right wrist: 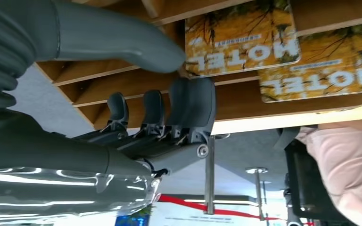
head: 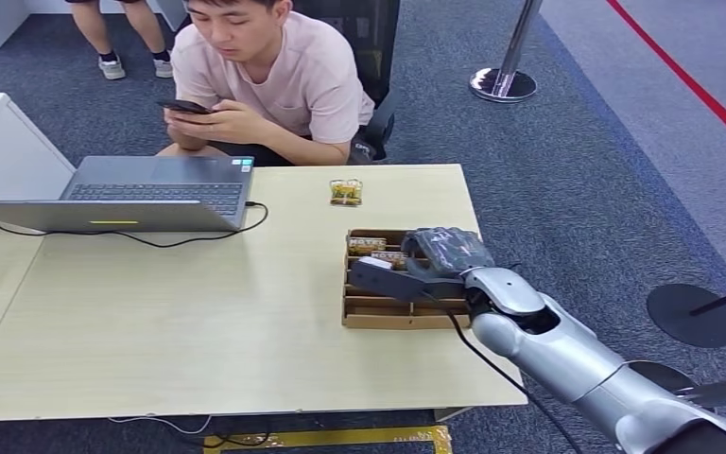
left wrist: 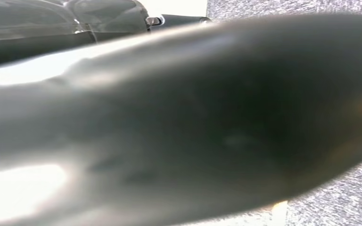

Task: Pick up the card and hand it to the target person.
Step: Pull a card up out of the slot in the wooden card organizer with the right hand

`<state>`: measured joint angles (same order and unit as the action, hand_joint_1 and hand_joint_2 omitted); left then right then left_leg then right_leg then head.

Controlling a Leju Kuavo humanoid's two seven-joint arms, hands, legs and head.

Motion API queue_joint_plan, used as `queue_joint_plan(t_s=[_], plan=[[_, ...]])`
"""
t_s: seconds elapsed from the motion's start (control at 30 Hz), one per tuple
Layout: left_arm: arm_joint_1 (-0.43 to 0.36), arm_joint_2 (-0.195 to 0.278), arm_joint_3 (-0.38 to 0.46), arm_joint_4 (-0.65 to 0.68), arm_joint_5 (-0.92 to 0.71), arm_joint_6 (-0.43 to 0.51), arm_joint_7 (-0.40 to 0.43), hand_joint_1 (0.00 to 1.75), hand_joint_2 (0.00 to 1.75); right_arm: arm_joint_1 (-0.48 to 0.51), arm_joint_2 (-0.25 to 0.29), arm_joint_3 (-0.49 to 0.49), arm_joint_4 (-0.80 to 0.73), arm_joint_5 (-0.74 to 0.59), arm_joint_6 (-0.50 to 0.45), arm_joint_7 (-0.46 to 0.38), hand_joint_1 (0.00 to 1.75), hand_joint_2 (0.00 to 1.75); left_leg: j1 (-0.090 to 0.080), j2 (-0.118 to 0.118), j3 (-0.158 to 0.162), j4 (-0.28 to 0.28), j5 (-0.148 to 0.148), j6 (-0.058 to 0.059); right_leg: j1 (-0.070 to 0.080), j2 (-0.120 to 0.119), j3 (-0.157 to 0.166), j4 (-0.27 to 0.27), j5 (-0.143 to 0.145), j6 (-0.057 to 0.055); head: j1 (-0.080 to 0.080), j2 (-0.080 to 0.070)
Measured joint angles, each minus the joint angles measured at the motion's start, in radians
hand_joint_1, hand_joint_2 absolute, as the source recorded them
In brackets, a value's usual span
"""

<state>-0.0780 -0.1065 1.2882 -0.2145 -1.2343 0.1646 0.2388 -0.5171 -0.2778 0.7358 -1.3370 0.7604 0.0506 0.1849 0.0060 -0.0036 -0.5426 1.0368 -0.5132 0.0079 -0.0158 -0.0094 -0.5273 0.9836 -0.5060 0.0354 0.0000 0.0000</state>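
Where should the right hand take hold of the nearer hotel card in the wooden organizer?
Pinch the hotel card at the corner nearest the right hand, thumb on the printed face, a finger behind. It leans in a slot of the wooden organizer, and that edge looks free of the divider; the thumb tip is already near it.

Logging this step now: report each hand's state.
Left hand: cannot be told.
Right hand: thumb and a finger at the edge of a hotel card; grip cannot be told.
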Motion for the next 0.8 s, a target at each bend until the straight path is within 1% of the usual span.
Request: queue_joint_plan(t_s=[0.43,0.63,0.8], plan=[[0.0,0.0,0.0,0.0,0.0,0.0,0.0,0.0,0.0,0.0,0.0,0.0,0.0,0.0,0.0,0.0,1.01,1.75,0.0,0.0,0.0,0.0,0.0,0.0,0.0,0.0,0.0,0.0,0.0,0.0,0.0,0.0],[-0.001,0.001,-0.001,0.001,-0.001,-0.003,-0.001,0.0,0.0,0.005,-0.001,-0.002,-0.014,0.0,-0.009,0.006,0.89,1.75,0.0,0.0,0.0,0.0,0.0,0.0,0.0,0.0,0.0,0.0,0.0,0.0,0.0,0.0],[-0.002,0.002,-0.003,0.002,-0.004,-0.003,0.004,0.0,0.0,0.012,0.005,0.003,-0.031,0.007,-0.011,0.015,0.88,1.75,0.0,0.0,0.0,0.0,0.0,0.0,0.0,0.0,0.0,0.0,0.0,0.0,0.0,0.0]])
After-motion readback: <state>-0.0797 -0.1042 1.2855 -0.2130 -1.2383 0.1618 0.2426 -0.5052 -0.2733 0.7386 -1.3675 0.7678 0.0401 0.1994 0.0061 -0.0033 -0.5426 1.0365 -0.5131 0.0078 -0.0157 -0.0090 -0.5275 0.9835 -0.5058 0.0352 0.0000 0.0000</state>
